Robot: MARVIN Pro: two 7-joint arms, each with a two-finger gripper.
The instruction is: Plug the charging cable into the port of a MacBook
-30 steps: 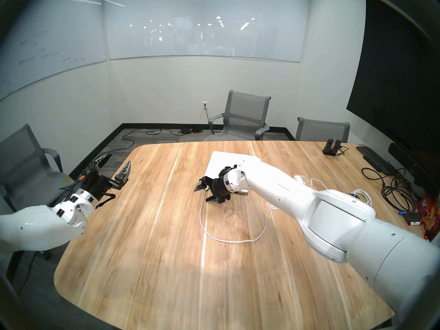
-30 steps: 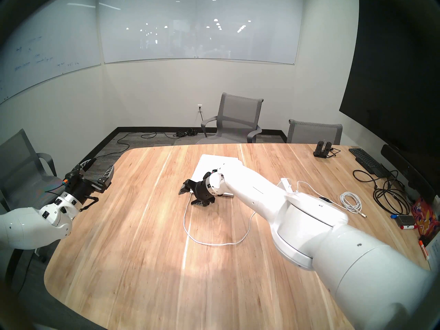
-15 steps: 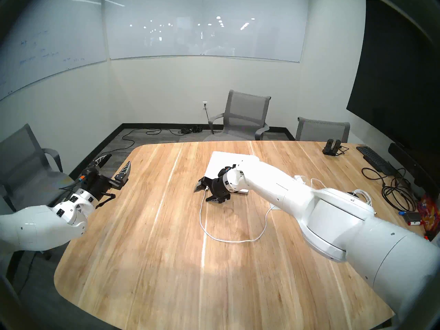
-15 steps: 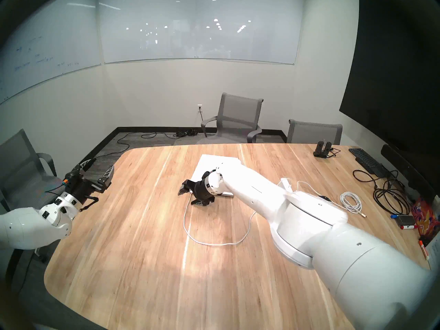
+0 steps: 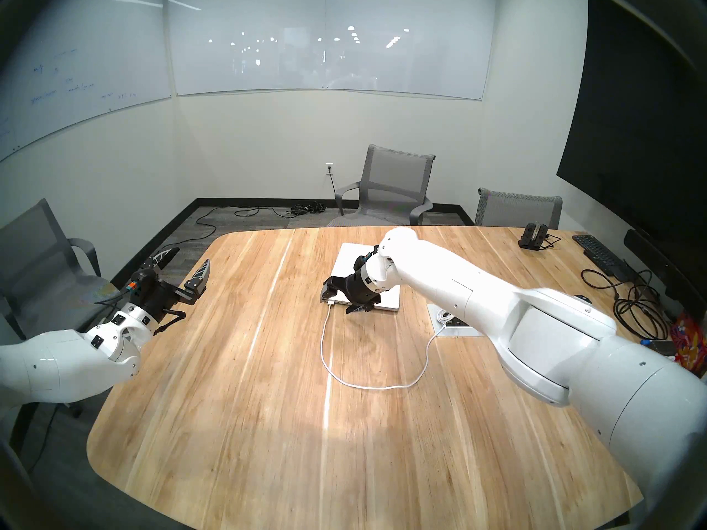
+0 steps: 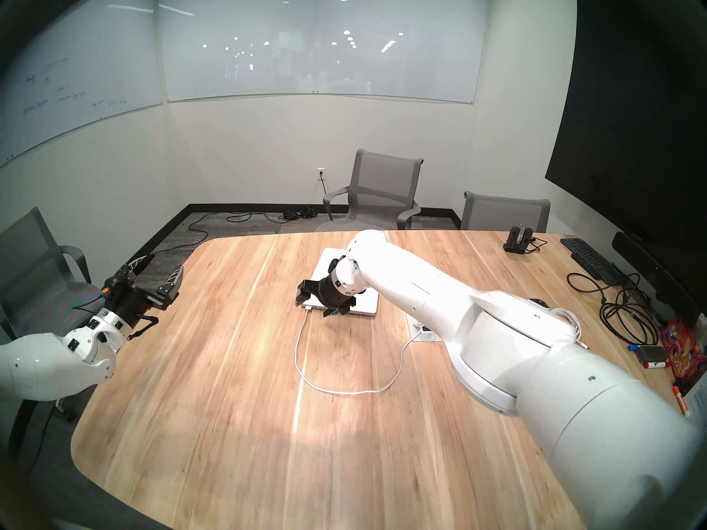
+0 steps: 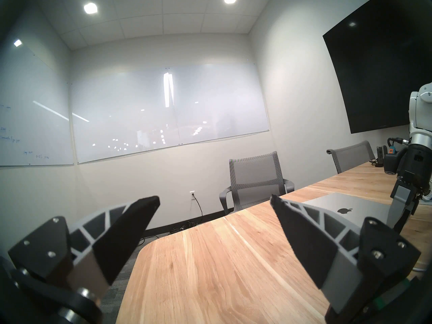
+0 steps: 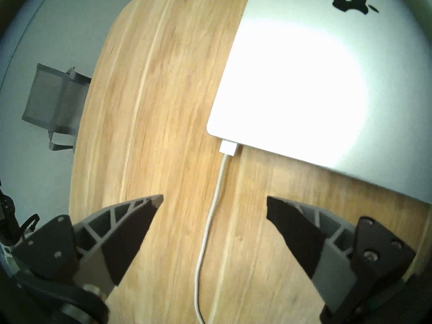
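Observation:
The silver MacBook [image 5: 386, 301] lies closed mid-table, its black apple logo [image 8: 350, 4] in the right wrist view. The white charging cable [image 5: 325, 345] loops over the table. Its flat connector [image 8: 228, 148] sits against the laptop's near side edge at the corner and covers the port. My right gripper [image 5: 341, 301] is open and empty just above the connector, a finger on each side and clear of it. My left gripper [image 5: 183, 265] is open and empty at the table's left edge, far from the laptop [image 7: 346, 206].
The cable runs to a white power box [image 5: 455, 322] set in the table under my right arm. A black keyboard [image 5: 600, 254], black cables [image 5: 635, 307], a small dock [image 5: 533, 236] and a bundled white cord [image 6: 566, 319] lie at the right. Grey chairs [image 5: 394, 189] stand around the table.
My right wrist has risen and swung back over the laptop, uncovering its near edge with the connector against it. The cable loop and my left arm have not moved.

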